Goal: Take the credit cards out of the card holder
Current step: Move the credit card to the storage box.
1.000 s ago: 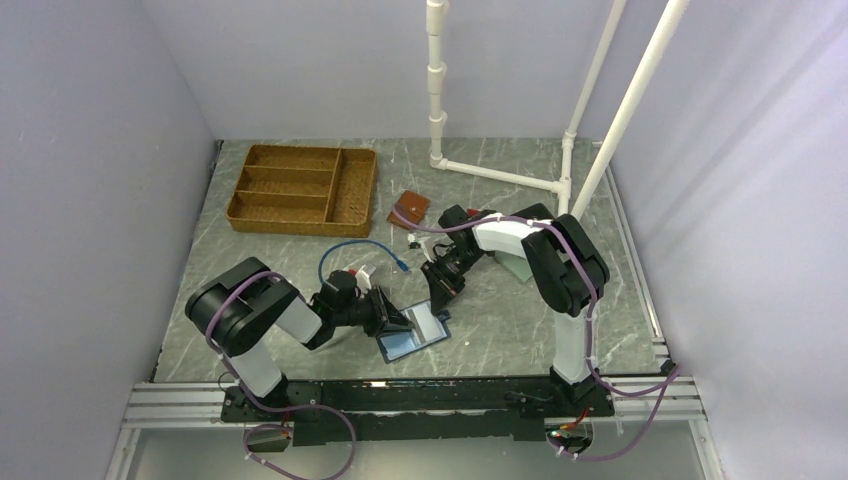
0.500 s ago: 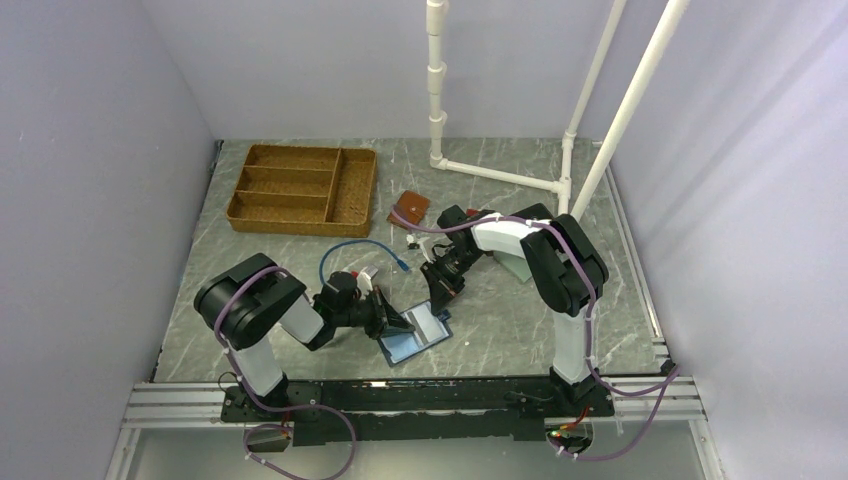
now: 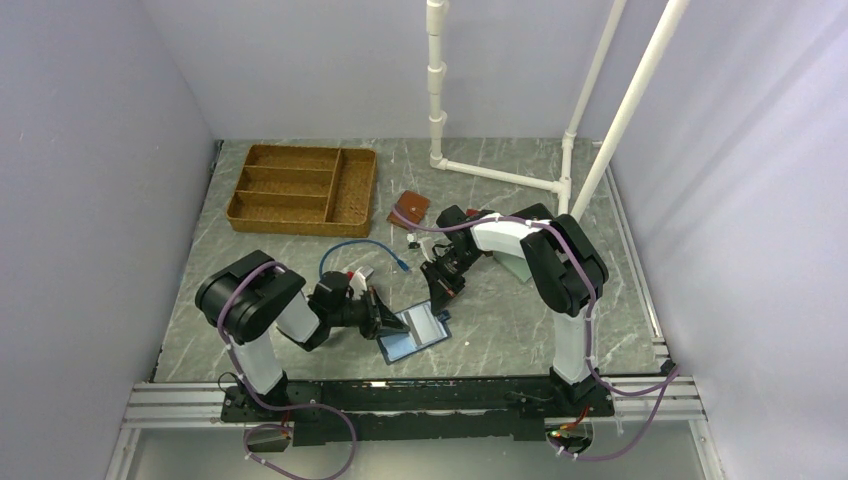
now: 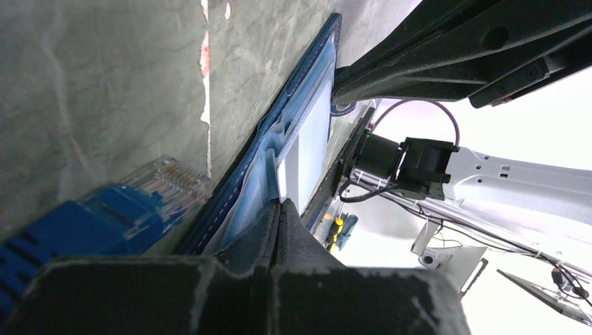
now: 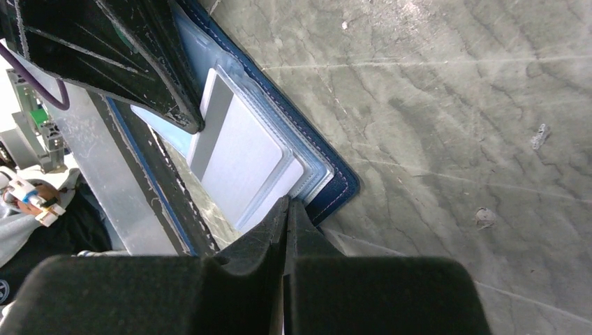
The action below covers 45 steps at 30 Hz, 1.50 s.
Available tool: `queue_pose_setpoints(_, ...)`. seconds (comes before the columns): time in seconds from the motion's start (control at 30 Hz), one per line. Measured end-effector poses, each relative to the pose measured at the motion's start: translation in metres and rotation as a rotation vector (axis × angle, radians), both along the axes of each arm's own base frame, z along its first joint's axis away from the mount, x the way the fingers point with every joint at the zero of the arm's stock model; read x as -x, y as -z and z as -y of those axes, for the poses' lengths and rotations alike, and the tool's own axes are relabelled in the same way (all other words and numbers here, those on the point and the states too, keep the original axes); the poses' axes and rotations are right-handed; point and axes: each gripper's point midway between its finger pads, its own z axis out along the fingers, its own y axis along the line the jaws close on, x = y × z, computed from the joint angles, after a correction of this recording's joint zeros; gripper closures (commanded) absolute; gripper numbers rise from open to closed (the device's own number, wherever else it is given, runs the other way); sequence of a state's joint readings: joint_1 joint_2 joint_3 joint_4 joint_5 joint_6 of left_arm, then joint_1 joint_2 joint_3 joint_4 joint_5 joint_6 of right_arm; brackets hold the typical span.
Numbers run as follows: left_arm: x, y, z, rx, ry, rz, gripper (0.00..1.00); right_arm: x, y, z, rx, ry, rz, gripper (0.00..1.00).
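The navy card holder (image 3: 415, 342) lies open on the table between the arms, its stitched edge (image 4: 265, 150) and corner (image 5: 336, 180) plain in the wrist views. Pale credit cards (image 5: 241, 160) stick out of its glossy blue pockets, and also show as a white strip (image 4: 313, 139). My right gripper (image 5: 287, 201) is shut with its tips on the cards' protruding edge, at the holder's far side (image 3: 441, 297). From the left, my left gripper (image 3: 388, 318) is shut, its tips (image 4: 280, 204) pinching the pale blue inner flap. Its dark fingers (image 5: 139, 63) reach the cards' other end.
A wicker divided tray (image 3: 303, 188) sits at the back left, a tan-brown wallet (image 3: 409, 209) behind the right gripper. A blue network cable (image 3: 360, 250) curls by the left arm, its plug (image 4: 105, 216) beside the holder. White pipes (image 3: 500, 175) rise at the back.
Both grippers have closed, the left on the holder's inner flap and the right at the cards' edge. The left arm has shifted slightly; the holder stays in place.
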<state>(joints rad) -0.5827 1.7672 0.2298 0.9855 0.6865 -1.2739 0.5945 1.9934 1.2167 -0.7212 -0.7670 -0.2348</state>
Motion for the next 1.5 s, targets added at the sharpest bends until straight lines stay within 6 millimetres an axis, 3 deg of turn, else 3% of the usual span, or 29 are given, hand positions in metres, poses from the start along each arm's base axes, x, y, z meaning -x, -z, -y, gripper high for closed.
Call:
queue_pose_setpoints(0.77, 0.011, 0.001, -0.016, -0.103, 0.014, -0.001, 1.00, 0.004, 0.000, -0.005, -0.003, -0.012, 0.001, 0.99)
queue_pose_setpoints(1.1, 0.010, 0.001, -0.015, -0.097, 0.026, 0.013, 1.00, 0.007, -0.007, -0.007, -0.060, -0.053, 0.003, 0.70)
queue_pose_setpoints(1.5, 0.011, 0.000, -0.014, -0.087, 0.055, 0.051, 1.00, 0.010, -0.031, -0.009, -0.182, -0.097, 0.012, 0.58)
